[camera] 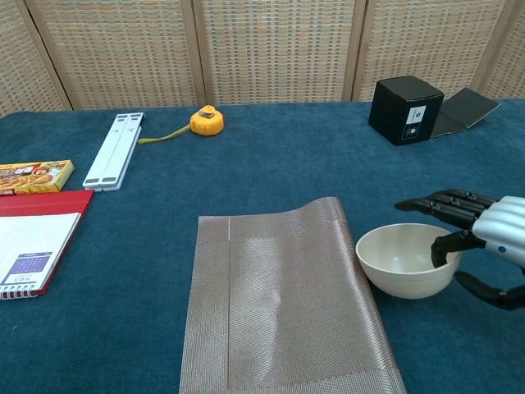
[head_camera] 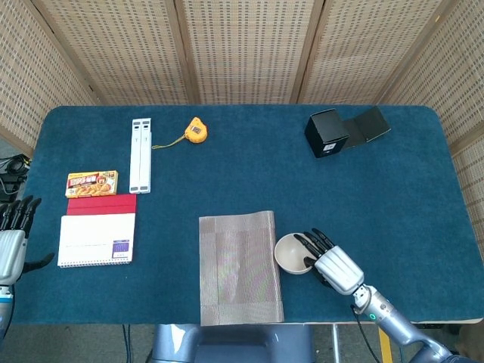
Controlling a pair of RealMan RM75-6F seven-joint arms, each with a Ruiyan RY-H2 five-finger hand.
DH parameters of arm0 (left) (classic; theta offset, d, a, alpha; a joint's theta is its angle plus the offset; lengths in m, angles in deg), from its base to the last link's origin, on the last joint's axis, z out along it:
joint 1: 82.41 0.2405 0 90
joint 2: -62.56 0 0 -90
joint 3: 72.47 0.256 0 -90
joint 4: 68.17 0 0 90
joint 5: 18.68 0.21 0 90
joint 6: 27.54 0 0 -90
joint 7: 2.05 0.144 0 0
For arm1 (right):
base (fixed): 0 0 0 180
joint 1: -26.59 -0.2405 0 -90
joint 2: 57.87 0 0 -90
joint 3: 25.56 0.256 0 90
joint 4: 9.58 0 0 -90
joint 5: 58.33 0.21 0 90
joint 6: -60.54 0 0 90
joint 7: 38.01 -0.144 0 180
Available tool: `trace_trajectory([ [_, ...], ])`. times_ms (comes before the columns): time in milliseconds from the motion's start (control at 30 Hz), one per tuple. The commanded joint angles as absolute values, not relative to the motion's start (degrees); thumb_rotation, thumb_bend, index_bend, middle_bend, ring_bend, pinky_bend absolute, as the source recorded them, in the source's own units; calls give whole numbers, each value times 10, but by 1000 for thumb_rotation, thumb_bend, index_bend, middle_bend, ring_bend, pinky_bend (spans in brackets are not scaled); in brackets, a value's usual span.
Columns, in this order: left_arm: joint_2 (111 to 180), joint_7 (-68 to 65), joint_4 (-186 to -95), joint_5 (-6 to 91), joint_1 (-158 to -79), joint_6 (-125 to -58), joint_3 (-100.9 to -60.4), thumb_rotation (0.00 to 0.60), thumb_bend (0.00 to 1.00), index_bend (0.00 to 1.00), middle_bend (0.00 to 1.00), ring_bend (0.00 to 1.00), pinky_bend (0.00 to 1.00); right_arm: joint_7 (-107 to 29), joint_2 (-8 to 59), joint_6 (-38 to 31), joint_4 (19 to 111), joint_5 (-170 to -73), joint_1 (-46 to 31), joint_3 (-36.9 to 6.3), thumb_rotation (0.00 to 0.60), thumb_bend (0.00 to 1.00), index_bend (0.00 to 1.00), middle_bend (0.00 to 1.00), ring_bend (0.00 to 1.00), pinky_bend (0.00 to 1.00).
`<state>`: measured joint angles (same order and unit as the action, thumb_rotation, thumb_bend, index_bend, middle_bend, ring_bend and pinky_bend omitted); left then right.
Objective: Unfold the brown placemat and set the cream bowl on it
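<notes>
Head view: the placemat (head_camera: 240, 267) lies flat at lower centre of the blue tabletop (head_camera: 302, 181), reaching the near edge. The bowl (head_camera: 291, 253) sits just right of it, touching or nearly touching the mat's right edge, and looks tilted. The right robot hand (head_camera: 330, 262) grips the bowl's right rim, with fingers (head_camera: 308, 243) over the rim into the bowl. The left robot hand (head_camera: 13, 242) shows at the lower left edge, off the tabletop, fingers apart and holding nothing. A notebook (head_camera: 97, 234) and a snack box (head_camera: 91, 184) lie at left, a white folded stand (head_camera: 141, 155) and a yellow tape measure (head_camera: 196, 131) at upper left, a black box (head_camera: 327, 134) at upper right.

Chest view: the bowl (camera: 399, 262) is right of centre, beside the placemat (camera: 283, 308), whose far right corner curls up. The right robot hand (camera: 484, 234) at the right edge holds the rim, fingers above and thumb under the bowl's side. The left robot hand is out of this view.
</notes>
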<state>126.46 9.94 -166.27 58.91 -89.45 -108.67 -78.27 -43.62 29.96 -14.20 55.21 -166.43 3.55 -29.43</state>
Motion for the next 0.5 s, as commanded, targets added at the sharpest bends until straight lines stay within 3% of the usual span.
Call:
trace_trajectory([
  [33,1267,102,-1660,582,-898,-1081,-785,600,0,0,0,0,0,-463,307,-166,534,-1653,25,-277,600,803,675,0,0,0],
  [500,1274,116,-1651,539,-914,-1060,-796,600,0,0,0,0,0,-549,325,-126,378,-1541,-60,-171,600,802,680,0,0,0],
])
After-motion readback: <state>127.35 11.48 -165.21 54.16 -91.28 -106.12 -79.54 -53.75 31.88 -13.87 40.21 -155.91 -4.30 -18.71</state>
